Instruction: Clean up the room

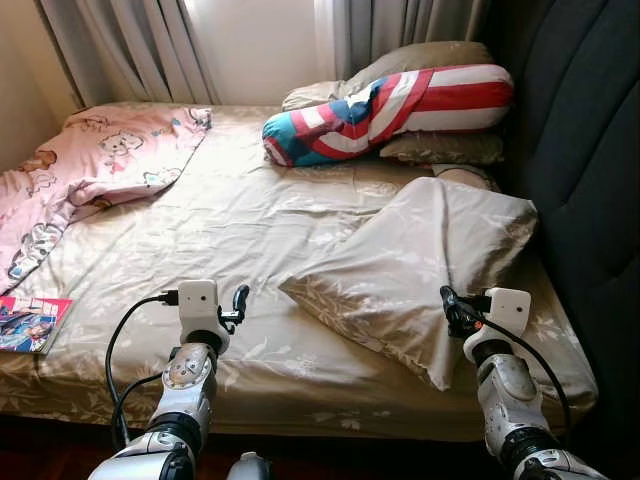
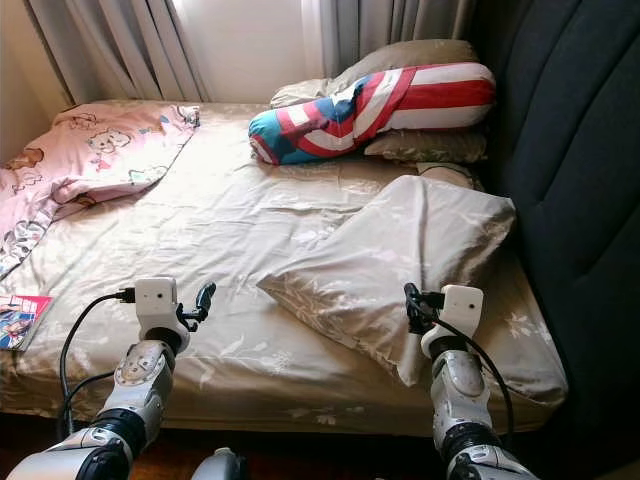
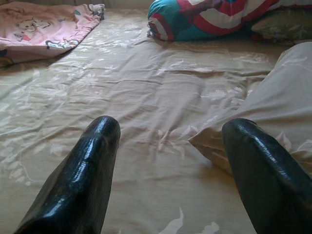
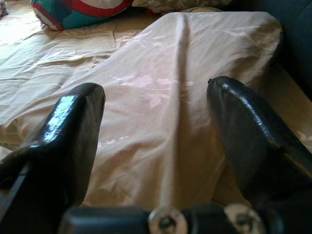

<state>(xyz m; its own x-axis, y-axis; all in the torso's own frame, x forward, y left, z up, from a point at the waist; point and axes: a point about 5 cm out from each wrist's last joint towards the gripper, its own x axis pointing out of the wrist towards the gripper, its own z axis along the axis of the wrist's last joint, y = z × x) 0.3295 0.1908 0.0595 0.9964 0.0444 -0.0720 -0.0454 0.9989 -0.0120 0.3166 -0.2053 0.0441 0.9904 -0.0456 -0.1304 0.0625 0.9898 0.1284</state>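
beige floral pillow [image 1: 420,260], pink cartoon blanket [image 1: 100,160]

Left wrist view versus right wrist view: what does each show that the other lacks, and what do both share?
Left wrist alone: the pink cartoon blanket and open fingers of the left gripper. Right wrist alone: the dark headboard, with the open right gripper over the beige pillow. Shared: that pillow, the striped bolster and the bedsheet.
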